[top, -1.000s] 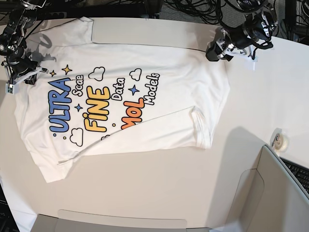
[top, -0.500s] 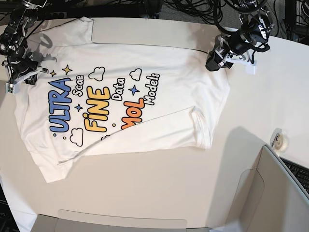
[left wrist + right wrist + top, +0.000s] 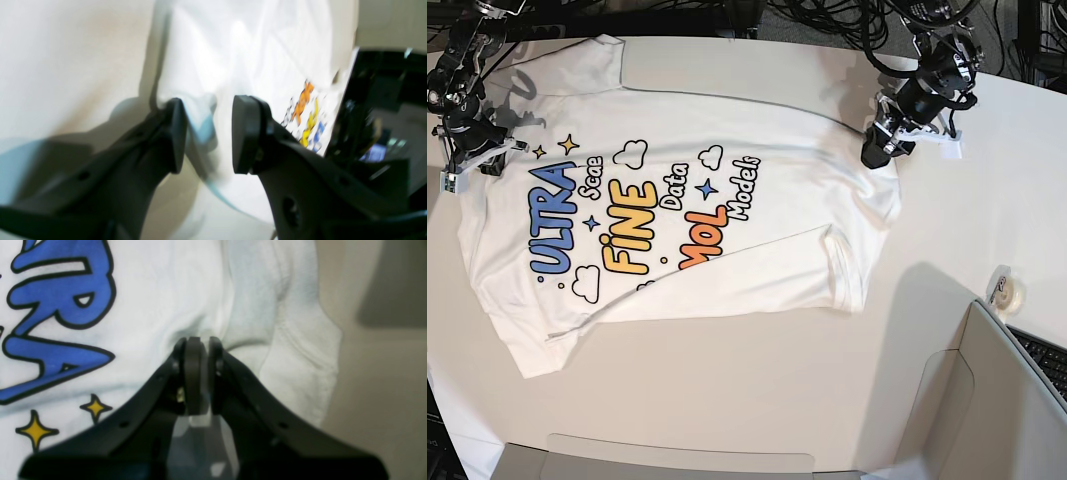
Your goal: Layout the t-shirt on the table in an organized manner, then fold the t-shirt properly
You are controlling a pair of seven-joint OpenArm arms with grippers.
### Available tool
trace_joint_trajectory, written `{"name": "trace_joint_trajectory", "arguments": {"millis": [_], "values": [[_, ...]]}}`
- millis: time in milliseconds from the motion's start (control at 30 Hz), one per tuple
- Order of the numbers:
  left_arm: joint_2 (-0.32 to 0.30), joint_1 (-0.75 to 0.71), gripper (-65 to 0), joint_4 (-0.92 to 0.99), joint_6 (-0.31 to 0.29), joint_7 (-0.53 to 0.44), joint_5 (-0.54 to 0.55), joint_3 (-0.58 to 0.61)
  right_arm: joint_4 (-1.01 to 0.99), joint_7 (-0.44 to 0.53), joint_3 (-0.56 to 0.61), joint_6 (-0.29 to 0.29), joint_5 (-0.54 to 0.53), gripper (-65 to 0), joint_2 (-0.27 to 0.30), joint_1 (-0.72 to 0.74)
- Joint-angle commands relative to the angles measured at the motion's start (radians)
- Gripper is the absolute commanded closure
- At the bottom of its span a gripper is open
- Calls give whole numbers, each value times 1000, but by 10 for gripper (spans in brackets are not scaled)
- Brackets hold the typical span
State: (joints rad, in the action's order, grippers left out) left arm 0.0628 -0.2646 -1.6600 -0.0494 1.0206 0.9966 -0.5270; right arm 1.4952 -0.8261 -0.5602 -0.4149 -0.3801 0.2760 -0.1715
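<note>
Spreading stage: t-shirt (image 3: 687, 215) lies print-up on the tabletop (image 3: 757, 390), lower edge folded over. Right pincer (image 3: 200, 350) is clamped on cloth beside the blue lettering; left pincer (image 3: 206, 133), far side, stands apart over the hem. Next move probably calls for pulling taut.

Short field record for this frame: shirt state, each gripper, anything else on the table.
shirt: t-shirt spread print side up on the table, lower part folded over diagonally
right gripper: shut on the shirt's edge near the blue lettering
left gripper: open, jaws either side of a raised fold at the opposite edge
other: tape roll near the table's edge
</note>
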Motion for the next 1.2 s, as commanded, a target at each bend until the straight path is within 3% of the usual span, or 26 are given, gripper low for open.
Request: {"name": "trace_joint_trajectory", "arguments": {"millis": [0, 367, 533, 633, 833, 1000, 1167], "values": [[2, 12, -216, -2, 19, -4, -22, -25, -26, -170, 16, -20, 30, -46, -24, -27], [13, 106, -216, -4, 21, 0, 152, -176, -28, -170, 12, -20, 30, -46, -24, -29], [7, 113, -216, -15, 24, 8, 152, -166, -28, -170, 12, -20, 30, -46, -24, -27], [7, 104, -215, -50, 27, 68, 120, -169, -28, -170, 10, -20, 30, -46, -24, -27], [4, -15, -215, -245, 27, 108, 34, -178, -28, -170, 10, -20, 30, -46, -24, -29], [-34, -124, -218, -322, 27, 123, 32, -160, -28, -170, 15, -20, 30, -46, -24, -29], [-53, -117, -284, -302, 27, 264, 29, -48, -28, -170, 15, -20, 30, -46, -25, -29]]}}
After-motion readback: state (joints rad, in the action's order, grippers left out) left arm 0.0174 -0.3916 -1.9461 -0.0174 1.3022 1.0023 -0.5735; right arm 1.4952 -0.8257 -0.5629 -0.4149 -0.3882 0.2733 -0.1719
